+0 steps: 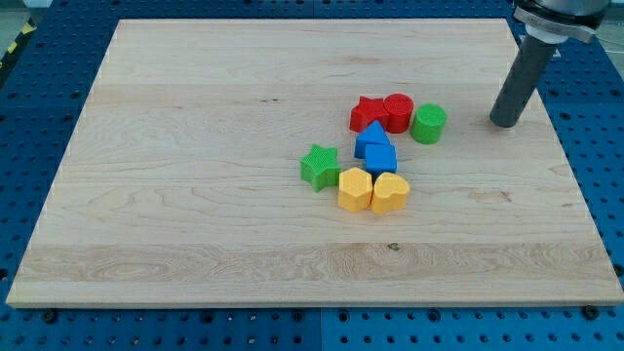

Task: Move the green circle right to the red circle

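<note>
The green circle [428, 124] stands on the wooden board just right of the red circle [398, 112], nearly touching it. A red star [368, 114] sits against the red circle's left side. My tip [504, 123] rests on the board to the right of the green circle, well apart from it, at about the same height in the view.
Two blue blocks [374, 148] sit below the red ones. A green star [320, 166] lies to their left. A yellow hexagon [354, 189] and a yellow heart [390, 193] sit below the blue blocks. The board's right edge [565, 146] is near my tip.
</note>
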Motion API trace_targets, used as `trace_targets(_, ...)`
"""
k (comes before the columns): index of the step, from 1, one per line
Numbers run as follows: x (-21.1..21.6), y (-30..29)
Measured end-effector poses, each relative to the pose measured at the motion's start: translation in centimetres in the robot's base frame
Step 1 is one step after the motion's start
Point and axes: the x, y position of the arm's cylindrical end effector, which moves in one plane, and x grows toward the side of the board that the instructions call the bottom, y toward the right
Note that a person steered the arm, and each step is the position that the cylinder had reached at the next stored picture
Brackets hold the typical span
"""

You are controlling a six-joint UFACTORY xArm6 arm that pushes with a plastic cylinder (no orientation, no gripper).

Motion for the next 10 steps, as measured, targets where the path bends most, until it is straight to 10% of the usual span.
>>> trace_targets(5,7.1,-3.5)
trace_targets(10,4.5,-10.2)
